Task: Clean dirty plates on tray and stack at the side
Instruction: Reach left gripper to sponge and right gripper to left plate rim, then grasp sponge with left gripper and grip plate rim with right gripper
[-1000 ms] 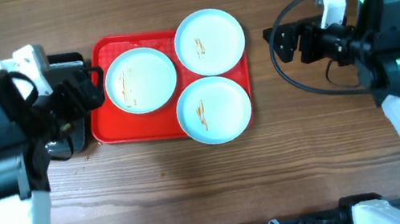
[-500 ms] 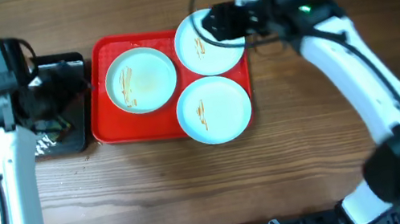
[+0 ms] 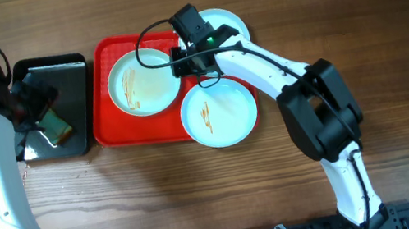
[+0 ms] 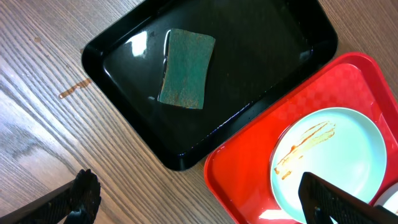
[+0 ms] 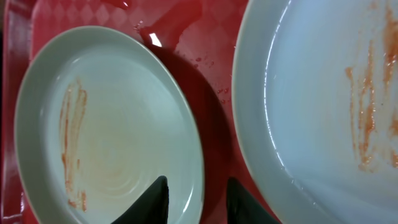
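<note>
The red tray [image 3: 103, 106] holds a streaked plate [image 3: 143, 81] at its left. A second plate [image 3: 219, 112] lies at the front right, and a third plate [image 3: 229, 20] at the back right is partly hidden by my right arm. My right gripper [image 3: 179, 60] is low at the left plate's right rim. In the right wrist view its jaws straddle that rim [image 5: 198, 180], one finger [image 5: 155, 199] over the plate, the other over the red tray [image 5: 214, 93], with a gap still showing. My left gripper [image 4: 205, 208] hangs wide open over the black tray [image 4: 124, 106].
A green sponge [image 4: 186, 68] lies in the black tray [image 3: 69, 75], left of the red tray. Another streaked plate [image 5: 311, 93] fills the right half of the right wrist view. A small brown stain [image 4: 73, 91] marks the wooden table in front of the black tray.
My right arm has swung from the table's right side across to the left plate's rim, and its jaws have narrowed. My left arm has drawn back over the black tray, still open.
</note>
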